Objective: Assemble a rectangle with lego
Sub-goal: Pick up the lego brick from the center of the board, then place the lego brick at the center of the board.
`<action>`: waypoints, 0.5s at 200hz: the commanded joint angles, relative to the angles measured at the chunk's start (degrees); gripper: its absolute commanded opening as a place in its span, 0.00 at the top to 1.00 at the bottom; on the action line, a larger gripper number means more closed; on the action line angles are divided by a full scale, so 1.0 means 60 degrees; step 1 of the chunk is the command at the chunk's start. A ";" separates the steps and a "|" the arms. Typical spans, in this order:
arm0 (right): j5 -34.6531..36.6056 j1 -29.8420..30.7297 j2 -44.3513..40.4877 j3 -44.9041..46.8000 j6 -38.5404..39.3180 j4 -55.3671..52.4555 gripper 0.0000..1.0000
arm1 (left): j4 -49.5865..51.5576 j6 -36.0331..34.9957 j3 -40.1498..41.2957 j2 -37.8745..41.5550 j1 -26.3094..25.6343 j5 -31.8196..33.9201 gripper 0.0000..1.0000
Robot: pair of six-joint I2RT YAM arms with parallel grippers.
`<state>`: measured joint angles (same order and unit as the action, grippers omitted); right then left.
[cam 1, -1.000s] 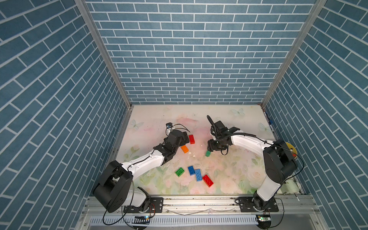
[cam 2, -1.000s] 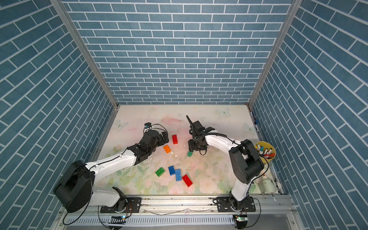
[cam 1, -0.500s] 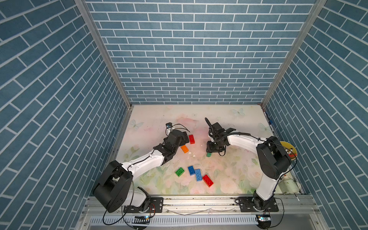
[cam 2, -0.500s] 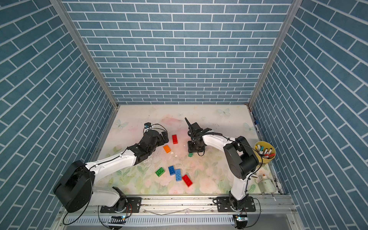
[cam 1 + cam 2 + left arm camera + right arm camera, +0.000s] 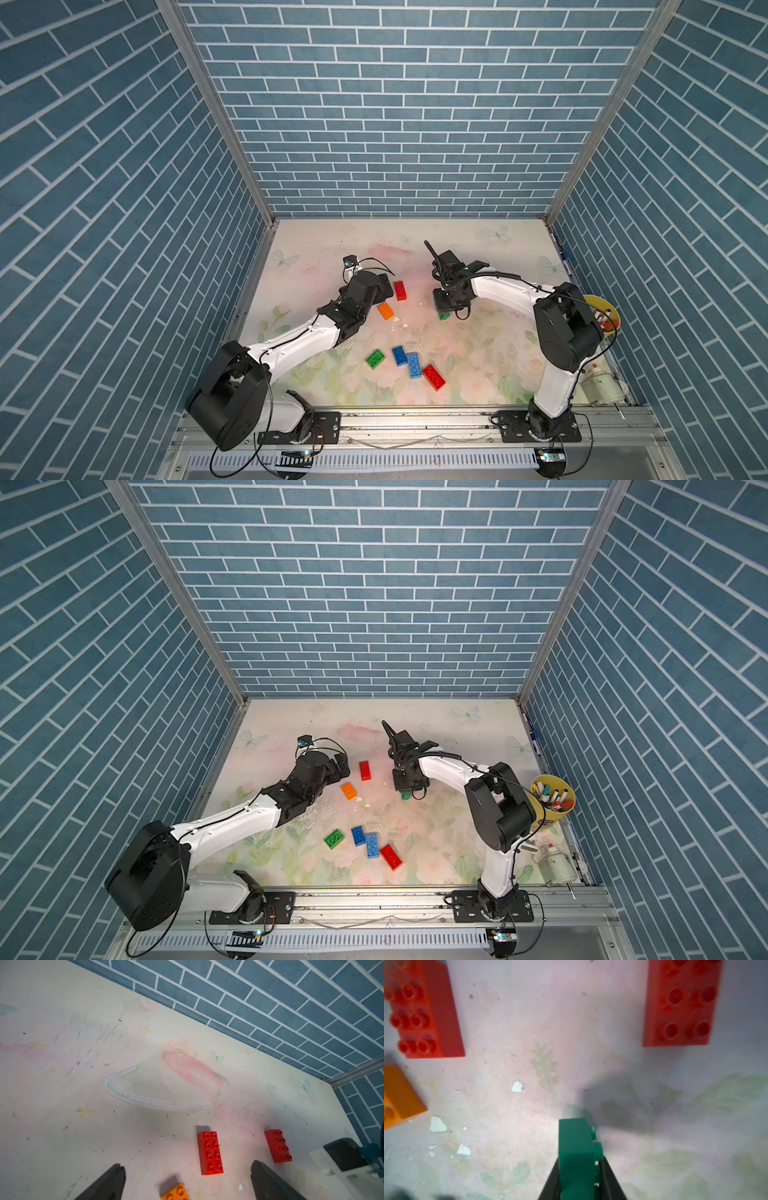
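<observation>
Right wrist view, bottom ctr: right gripper (image 5: 579,1169) is clamped on a dark green brick (image 5: 576,1142), w/ one black finger (image 5: 550,1184) on each side. The brick sits on edge btwn them, studs facing frame right, far end sticking out past the tips. It's smooth glossy plastic w/ square corners and round studs. Can't tell if it touches the table (image 5: 529,1032). Further up: white flakes (image 5: 438,1125) lower left, orange brick (image 5: 400,1097) at left edge, red brick (image 5: 423,1012) upper left, second red brick (image 5: 679,1001) upper right. Both reds lie flat, studs up, 2x4.

Left wrist view: left gripper (image 5: 187,1164) is spread wide, holding nothing. Its tapered matte black fingers (image 5: 112,1182) enter at the bottom edge. Orange brick lies btwn them, cut off by frame bottom. Red brick lies just beyond, in line w/ the gap. Second red brick is outside the finger on frame right. Past those is a faded ringed-planet print (image 5: 166,1084) on the scuffed tabletop, then a blue brick-pattern wall (image 5: 270,1001) upper right.

Top views, lower ctr of table: bright green brick (image 5: 375,358), blue brick (image 5: 400,355), light blue brick (image 5: 412,365) and third red brick (image 5: 433,377) form a loose cluster, the blues side by side. A yellow cup (image 5: 540,812) of marker pens (image 5: 555,800) sits at the table's right edge.
</observation>
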<state>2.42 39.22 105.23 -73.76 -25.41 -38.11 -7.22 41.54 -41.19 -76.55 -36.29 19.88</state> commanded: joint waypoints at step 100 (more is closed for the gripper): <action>0.6591 0.1929 0.2400 -0.1570 0.0165 -0.2110 0.82 | 0.1901 0.0722 0.0514 0.1524 -0.0021 0.2265 0.00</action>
<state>36.40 50.09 118.04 -81.30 -22.46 -47.51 -0.91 43.83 -39.35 -70.02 -36.29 27.53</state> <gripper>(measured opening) 0.253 0.997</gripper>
